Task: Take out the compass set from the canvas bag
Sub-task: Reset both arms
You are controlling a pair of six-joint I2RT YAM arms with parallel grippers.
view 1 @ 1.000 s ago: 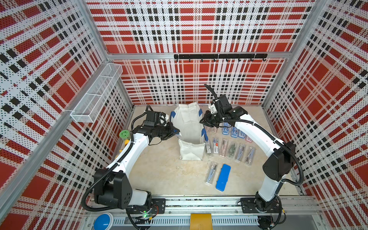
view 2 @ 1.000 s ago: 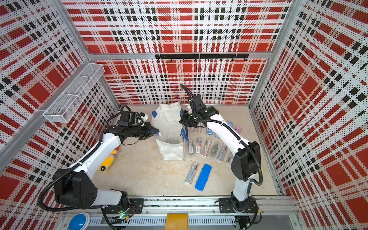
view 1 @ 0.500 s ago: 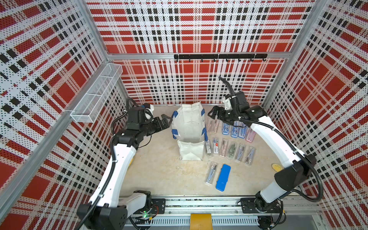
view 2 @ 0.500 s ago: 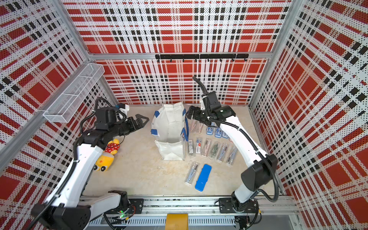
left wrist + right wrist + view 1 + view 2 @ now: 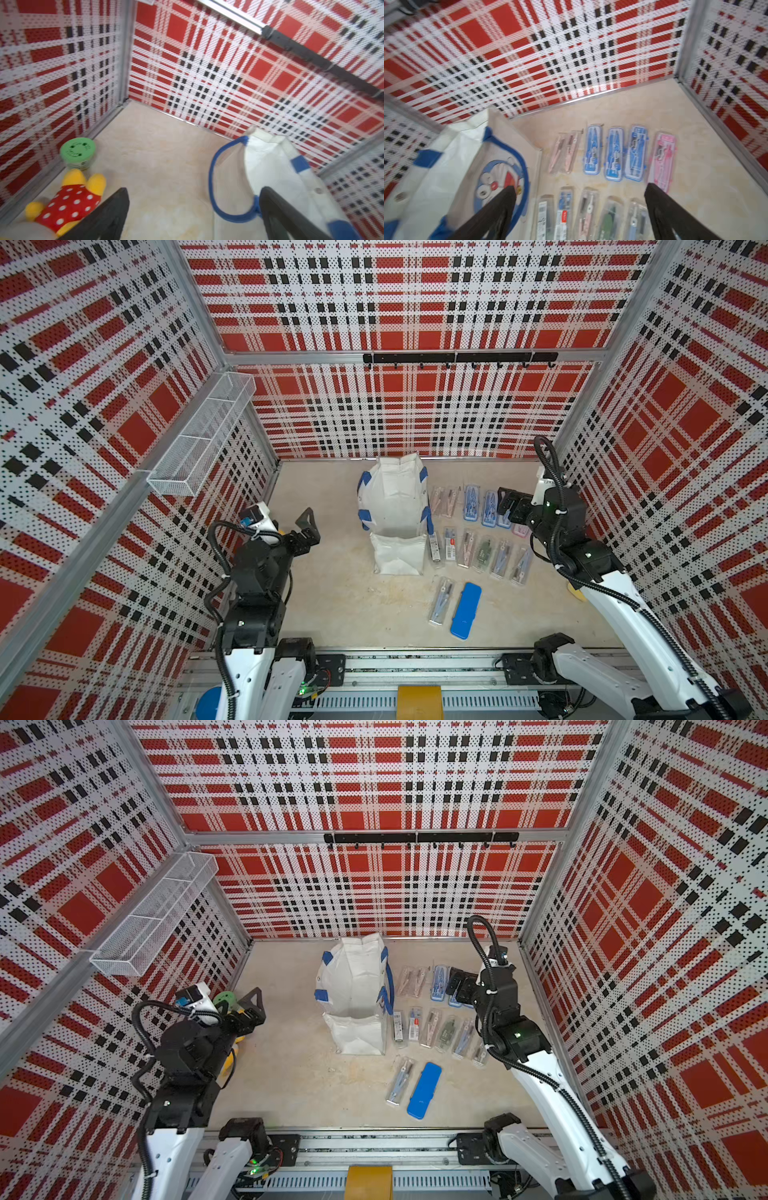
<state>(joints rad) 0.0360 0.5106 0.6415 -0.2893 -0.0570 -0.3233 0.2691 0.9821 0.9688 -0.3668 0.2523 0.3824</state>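
The left end effector point(image 5: 309, 526) and the right end effector point(image 5: 509, 506) hang spread wide and empty on either side of the canvas bag point(image 5: 392, 502), neither touching it. A second ago both were pressed shut at the bag's upper edge; they have since let go and drawn back, the left one well clear, the right one out over the far cases. The bag now stands unaided, and nothing has come away in either grip, so the pull-out appears either finished or due for another try.

Nearest the arms' bases, on the tabletop point(image 5: 340, 614), a solid blue case point(image 5: 466, 610) lies just beside a clear case point(image 5: 441, 600). Both long axes run near to far and lean slightly right at the far end. Behind them a row of clear-packed compass sets point(image 5: 478, 551) lies flat just beside the bag's base. Farther back a far row of cases point(image 5: 469, 502), blue and pink among them, lies the same way, lengthwise toward the back wall point(image 5: 415, 427).

The bag itself stands upright at the far middle of the tabletop, long axis vertical, mouth pointing up. Its rim is wide open in both top views, yet whether a compass set remains inside cannot be told.
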